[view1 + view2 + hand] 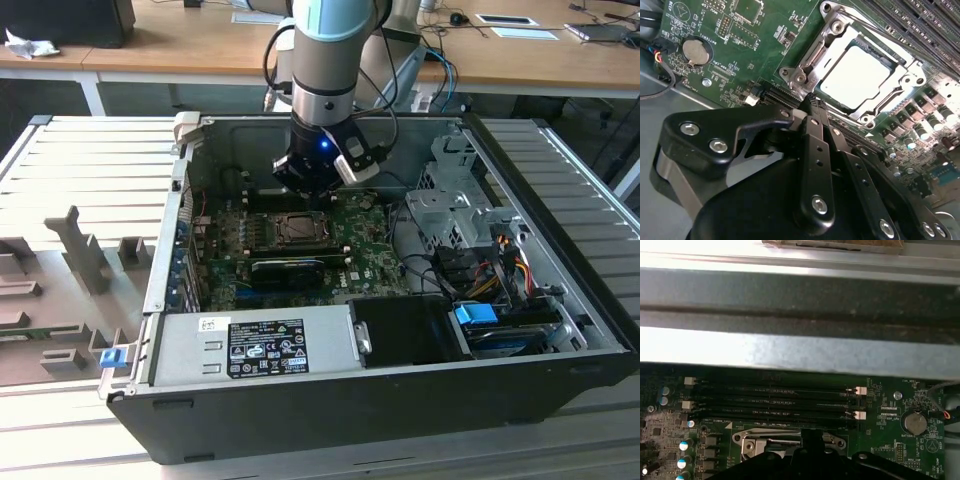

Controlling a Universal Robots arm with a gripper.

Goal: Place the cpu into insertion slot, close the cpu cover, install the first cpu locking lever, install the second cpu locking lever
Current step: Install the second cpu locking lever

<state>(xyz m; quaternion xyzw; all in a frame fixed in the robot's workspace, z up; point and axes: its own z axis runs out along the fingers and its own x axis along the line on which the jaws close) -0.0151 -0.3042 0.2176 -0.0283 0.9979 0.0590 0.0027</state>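
Fingers of the gripper (812, 102) are pressed together with nothing between them, tips poised just beside the insertion slot (860, 75). Ahead of those tips, the cpu (856, 81) already lies seated, the cpu cover (910, 80) framing it flat, apparently ready for the levers.

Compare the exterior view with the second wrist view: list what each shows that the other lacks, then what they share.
Exterior view alone: the whole open computer case, the power supply, the drive cage, and the arm reaching down into the case.

Second wrist view alone: a close look at the cpu lying in the insertion slot with the cpu cover down around it, the coin battery, and the gripper shut, beside the socket.

Both: the green motherboard and the socket.
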